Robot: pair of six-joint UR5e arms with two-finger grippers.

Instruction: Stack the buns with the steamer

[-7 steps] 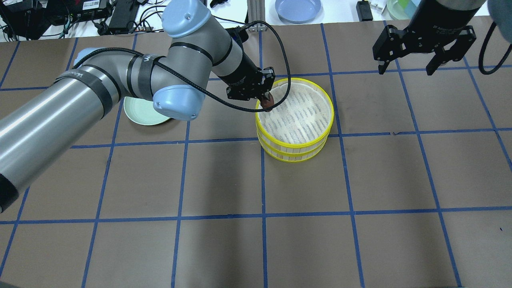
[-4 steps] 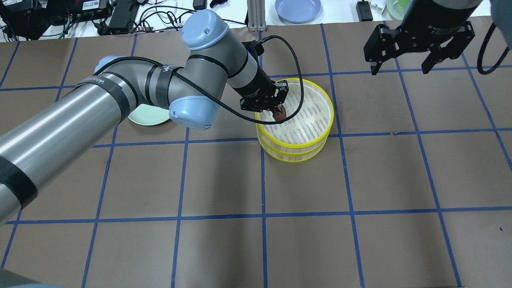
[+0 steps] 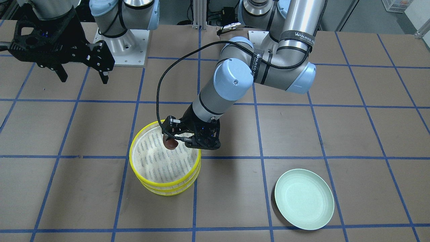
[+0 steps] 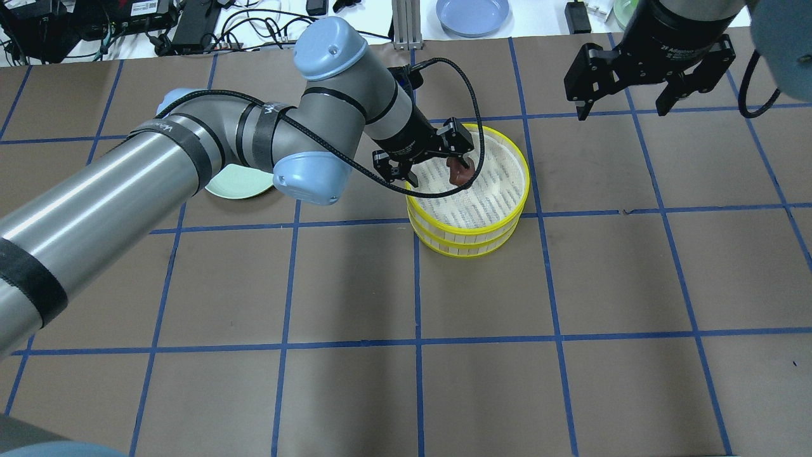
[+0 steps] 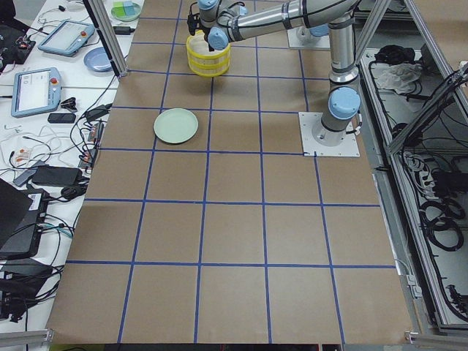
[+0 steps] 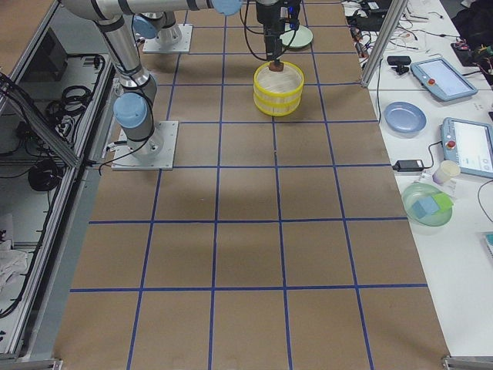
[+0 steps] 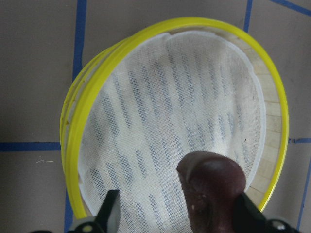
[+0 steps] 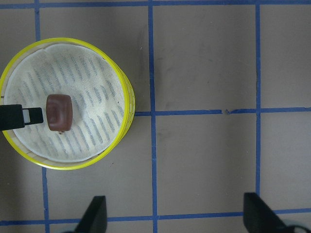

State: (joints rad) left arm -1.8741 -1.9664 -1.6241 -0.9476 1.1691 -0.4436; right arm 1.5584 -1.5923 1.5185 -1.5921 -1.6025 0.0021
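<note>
Left wrist-mounted view is showing the left gripper released, reddish-brown bun touching one finger. If sticking, it could get dragged away from the steamer.

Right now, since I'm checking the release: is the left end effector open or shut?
Open. The left end effector has its fingers spread wider than the brown bun, which touches only one.

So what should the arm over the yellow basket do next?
Probably lift the left gripper straight up and clear. Its jaws stand open, with a gap on one side of the bun, so it looks released, though the bun is still in the air above the cloth inside the steamer.
</note>
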